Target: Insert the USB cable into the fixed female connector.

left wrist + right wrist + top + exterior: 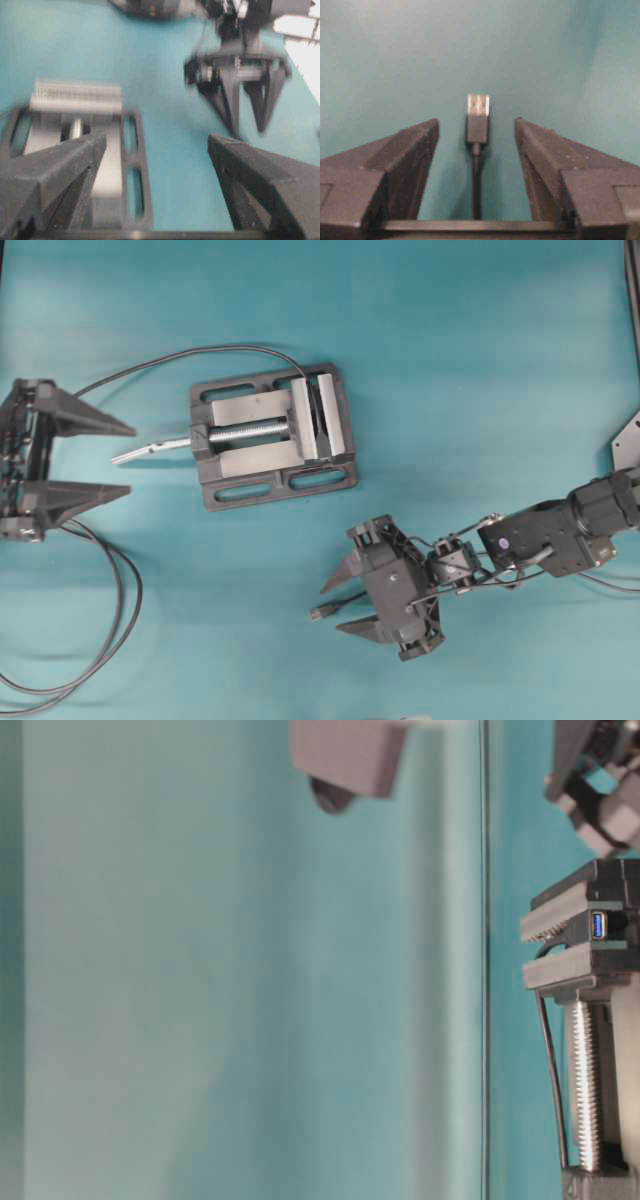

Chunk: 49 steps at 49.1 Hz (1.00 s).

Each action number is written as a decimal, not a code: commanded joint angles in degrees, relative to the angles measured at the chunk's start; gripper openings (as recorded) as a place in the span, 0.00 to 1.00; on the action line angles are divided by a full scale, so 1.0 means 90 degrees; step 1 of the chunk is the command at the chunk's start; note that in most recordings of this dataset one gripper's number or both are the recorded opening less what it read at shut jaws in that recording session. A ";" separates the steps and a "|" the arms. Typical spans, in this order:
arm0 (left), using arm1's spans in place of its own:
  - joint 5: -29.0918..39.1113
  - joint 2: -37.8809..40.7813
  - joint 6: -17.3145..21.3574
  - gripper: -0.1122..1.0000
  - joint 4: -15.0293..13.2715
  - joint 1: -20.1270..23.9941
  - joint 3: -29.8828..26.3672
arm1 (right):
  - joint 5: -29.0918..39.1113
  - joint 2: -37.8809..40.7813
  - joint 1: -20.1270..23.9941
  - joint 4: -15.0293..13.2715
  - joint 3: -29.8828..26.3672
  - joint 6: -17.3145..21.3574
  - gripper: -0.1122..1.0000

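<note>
Both grippers gape: the left gripper [130, 458] at the tabletop's [450, 340] left edge, the right gripper [332, 605] straddling the USB cable [335, 606] untouched.

Open teal tabletop [450, 360] runs above and right of the grey metal vise [272, 435]. The vise's silver screw rod and handle [160, 447] jut left toward the left end effector [132, 458], narrowing that gap. Thin dark cable loops [110, 630] clutter the lower left. Below the vise, bare surface separates it from the right end effector [338, 606], whose spread fingers flank the small black USB plug [478, 117], untouched.
</note>
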 commanded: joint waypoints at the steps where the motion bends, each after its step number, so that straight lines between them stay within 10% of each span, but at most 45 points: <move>1: 0.0791 -0.0547 -0.0039 1.00 0.0020 -0.0020 0.0029 | 0.0010 -0.0010 -0.0020 0.0000 -0.0146 0.0010 0.67; 12: 0.2061 -0.1729 -0.0049 1.00 0.0020 -0.0020 0.0195 | -0.0078 0.0137 -0.0020 0.0000 -0.0117 0.0010 0.67; 49: 0.2070 -0.1865 -0.0078 1.00 0.0020 -0.0020 0.0459 | -0.0195 0.0342 -0.0010 0.0000 -0.0068 0.0020 0.42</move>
